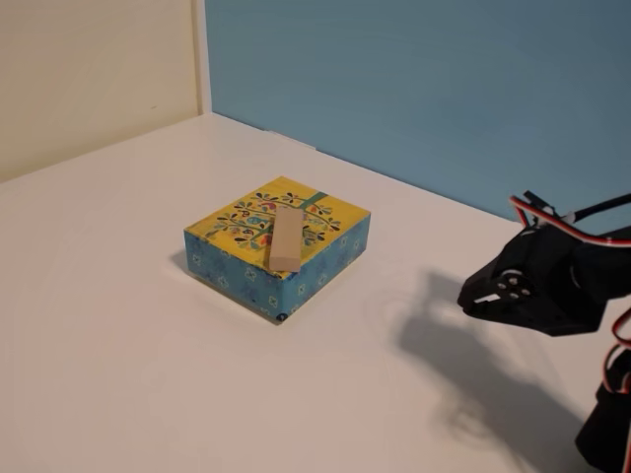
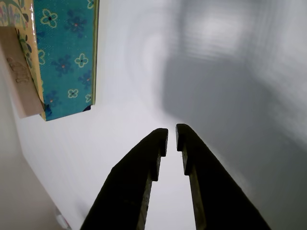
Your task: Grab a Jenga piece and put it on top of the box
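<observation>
The Jenga piece (image 1: 286, 238) lies flat on the yellow patterned top of the box (image 1: 330, 258), and by the look of it the placing is already done. In the fixed view the block's long axis runs from the far side of the lid toward its near edge, slightly right of the lid's middle, with its near end reaching just about to the edge above the blue side wall. The gripper (image 1: 463, 301) is well apart from it, low over the white table (image 1: 118, 335) at the right of the fixed view, so the block lies to the left and somewhat farther back from the fingertips, with bare table between. The wrist view agrees: the two dark fingers (image 2: 144, 167) point across empty table, the box corner sits in the upper left of that picture, and the end of the Jenga piece (image 2: 19, 81) shows pale against the yellow top. The fingers stand close together with only a thin gap at the tips, and nothing is between them. There is only one arm here, so no question of which is nearer. The box is closed and serves as a platform; what is inside it cannot be seen. I judge that nothing further needs gripping; what remains, if anything, is for the arm to keep clear of the box so the block is not nudged off its lid.
</observation>
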